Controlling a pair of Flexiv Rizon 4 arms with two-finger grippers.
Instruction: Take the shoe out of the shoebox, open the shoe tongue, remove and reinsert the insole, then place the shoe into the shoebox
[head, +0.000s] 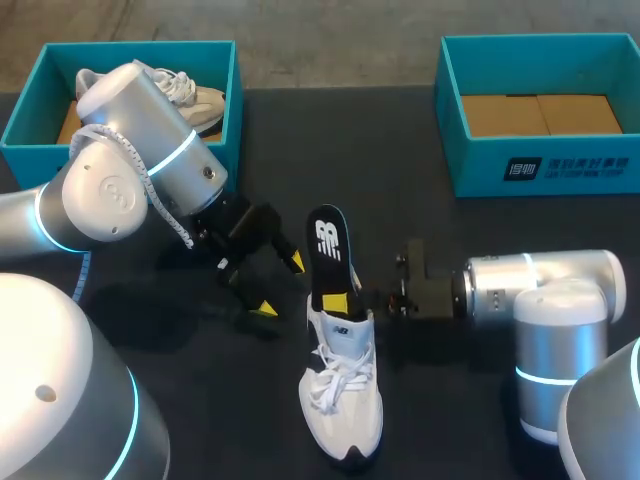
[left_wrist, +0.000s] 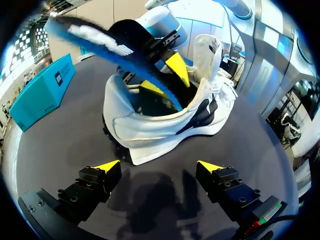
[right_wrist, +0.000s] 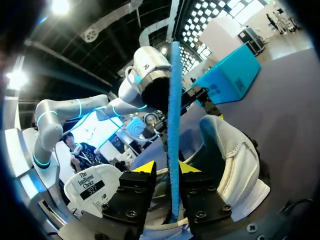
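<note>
A white shoe (head: 340, 395) lies on the dark table, toe toward me, seen close in the left wrist view (left_wrist: 150, 135). Its black and blue insole (head: 328, 250) sticks up out of the heel opening, tilted away from the toe (left_wrist: 100, 40) (right_wrist: 174, 100). My right gripper (head: 346, 290) (right_wrist: 165, 167) straddles the insole's lower part at the shoe's collar. One finger lies against the insole and a small gap shows at the other, so it is open. My left gripper (head: 281, 285) (left_wrist: 159, 166) stands wide open just left of the heel, holding nothing.
A teal shoebox (head: 228, 100) at the back left holds another light shoe (head: 195, 95) and is partly hidden by my left arm. A second teal box (head: 540, 170) at the back right shows only its cardboard floor.
</note>
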